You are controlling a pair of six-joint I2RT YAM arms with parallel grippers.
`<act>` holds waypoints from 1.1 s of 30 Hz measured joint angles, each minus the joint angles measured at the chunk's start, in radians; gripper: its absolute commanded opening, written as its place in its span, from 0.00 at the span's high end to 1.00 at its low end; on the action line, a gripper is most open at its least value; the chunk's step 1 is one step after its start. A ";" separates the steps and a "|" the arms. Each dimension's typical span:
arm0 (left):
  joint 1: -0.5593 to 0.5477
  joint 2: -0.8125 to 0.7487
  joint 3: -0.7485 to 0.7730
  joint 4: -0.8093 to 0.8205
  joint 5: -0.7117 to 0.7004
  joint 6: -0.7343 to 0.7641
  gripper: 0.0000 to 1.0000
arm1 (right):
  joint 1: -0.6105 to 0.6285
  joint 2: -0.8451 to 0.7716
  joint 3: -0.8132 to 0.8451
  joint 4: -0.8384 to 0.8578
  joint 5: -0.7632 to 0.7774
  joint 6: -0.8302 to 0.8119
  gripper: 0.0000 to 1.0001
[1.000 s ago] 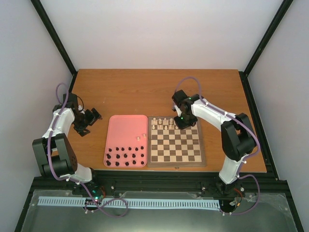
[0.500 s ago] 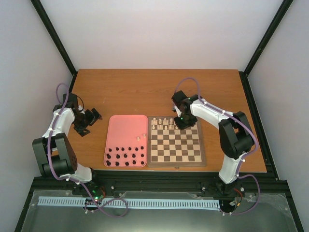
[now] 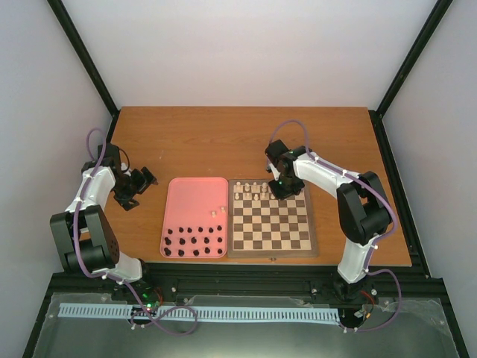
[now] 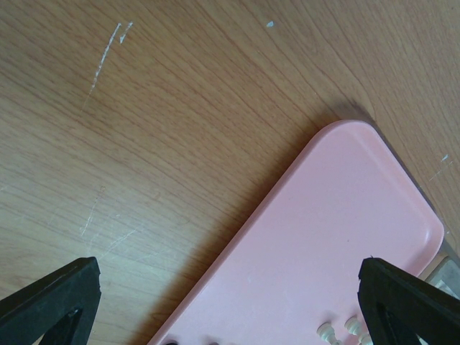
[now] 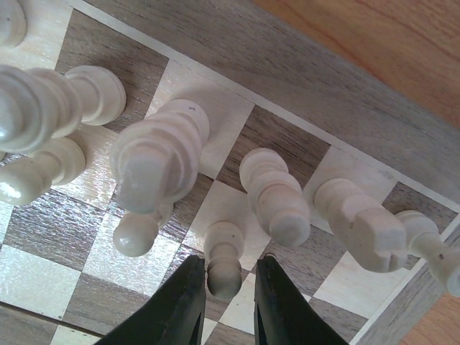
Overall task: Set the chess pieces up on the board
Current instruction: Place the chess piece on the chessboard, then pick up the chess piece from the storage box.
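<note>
Tray holds black pieces, two cream pieces; right end effector, low over the board, slightly parted around a pawn; left end effector spread wide above counter.

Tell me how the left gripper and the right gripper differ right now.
The left gripper stands wide open; the right gripper is parted only narrowly. The left holds nothing; the right flanks a cream pawn. The left hangs over bare table left of the pink tray; the right over the board. Both have black fingers.
</note>
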 measured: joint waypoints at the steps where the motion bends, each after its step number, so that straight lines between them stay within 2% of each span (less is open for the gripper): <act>1: 0.000 0.000 0.000 0.000 0.000 0.000 0.00 | 0.000 0.000 0.000 0.000 0.001 0.000 0.78; 5: 0.000 0.000 0.000 0.000 0.000 0.000 0.00 | 0.000 0.000 0.000 0.000 0.002 0.000 0.77; 11: 0.000 0.000 0.000 0.000 0.000 0.000 0.00 | 0.000 -0.009 0.000 -0.010 -0.007 -0.002 0.65; 17: 0.000 0.000 0.000 0.000 0.000 0.000 0.00 | 0.000 -0.116 0.010 -0.054 -0.068 -0.005 0.60; 23: 0.000 0.000 0.000 0.000 0.000 0.000 0.00 | 0.056 -0.183 0.172 -0.134 -0.101 0.005 0.58; 28: 0.000 0.000 0.000 0.000 0.001 0.000 0.00 | 0.205 -0.055 0.413 -0.148 -0.134 0.006 0.59; 33: 0.000 0.000 0.001 0.000 0.001 0.000 0.00 | 0.336 0.215 0.629 -0.143 -0.151 0.000 0.60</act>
